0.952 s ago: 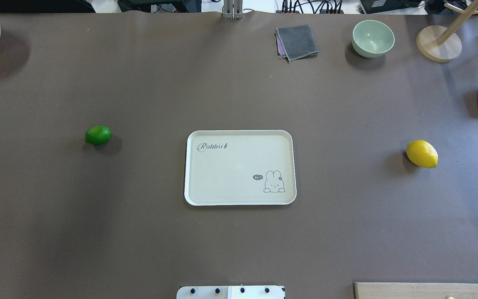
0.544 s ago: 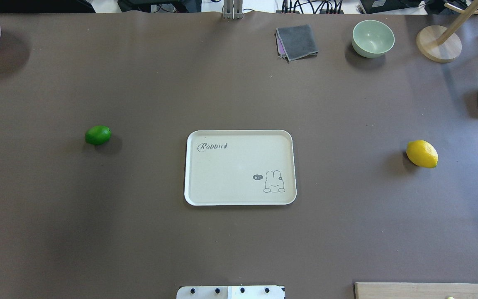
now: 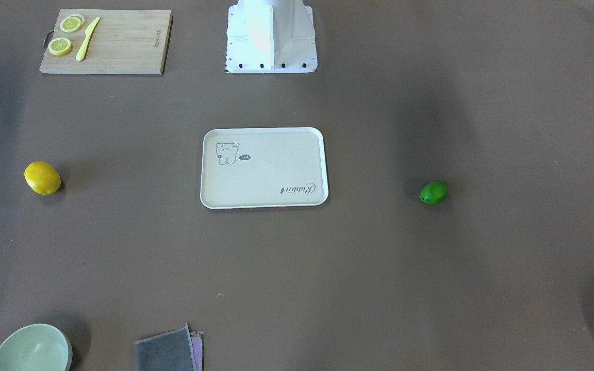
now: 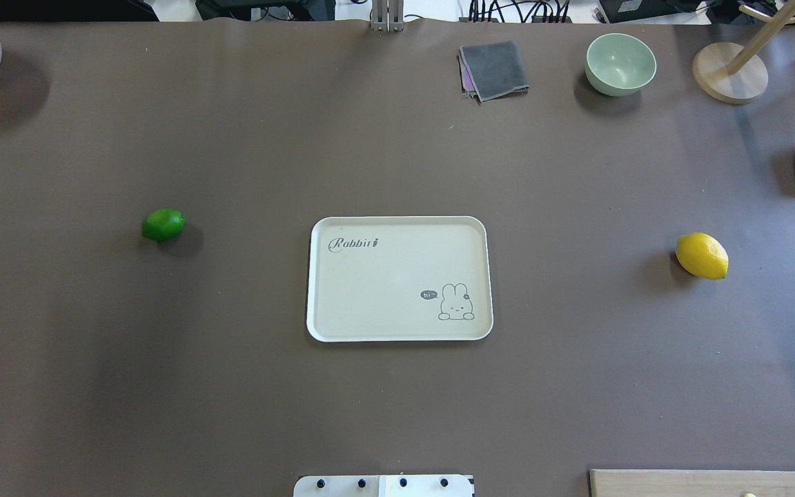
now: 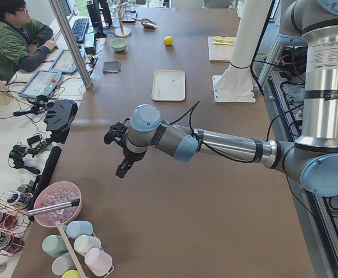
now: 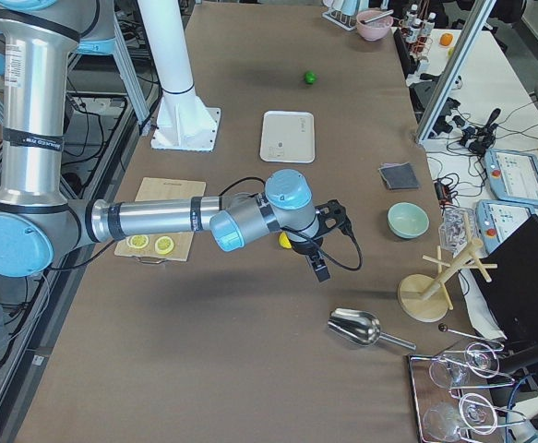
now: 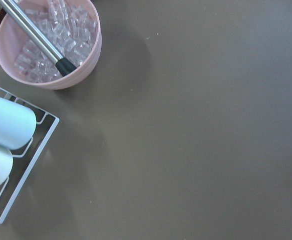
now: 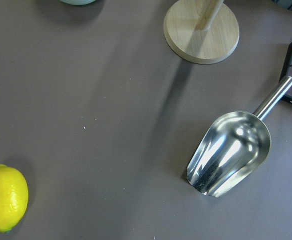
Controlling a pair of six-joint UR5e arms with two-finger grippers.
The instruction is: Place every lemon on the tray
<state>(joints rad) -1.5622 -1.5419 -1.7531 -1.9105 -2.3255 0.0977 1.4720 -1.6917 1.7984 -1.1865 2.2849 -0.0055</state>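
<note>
the tray (image 4: 384, 276) lies flat in the middle of the brown table (image 4: 232, 386), with nothing on it; the rabbit drawing sits in one corner and the word "rabbit" in the corner across from it; the green lemon (image 4: 163, 224) lies on the table on the robot's left side, well apart from the tray; the yellow lemon (image 4: 702, 256) lies on the table on the robot's right side, also well apart from the tray; both lemons are off the tray and nothing is touching them.

the left gripper (image 5: 122, 172) hangs over the table's left end, pointing down, near a pink bowl (image 7: 50, 45) full of clear ice bits; it is far from the green lemon; it shows only from the side, so i cannot tell if its fingers are apart or together.

the right gripper (image 6: 321, 273) hangs over the table near the yellow lemon, between that lemon and a shiny metal scoop (image 8: 231, 152); it holds nothing that i can see, but i cannot tell if its fingers are apart or together.

a wooden cutting board (image 3: 121, 46) near the robot's base holds two lemon slices (image 3: 60, 46) and a yellow knife (image 3: 86, 38); a pale green bowl (image 4: 620, 63) and a folded grey cloth (image 4: 494, 69) sit at the far edge.
</note>
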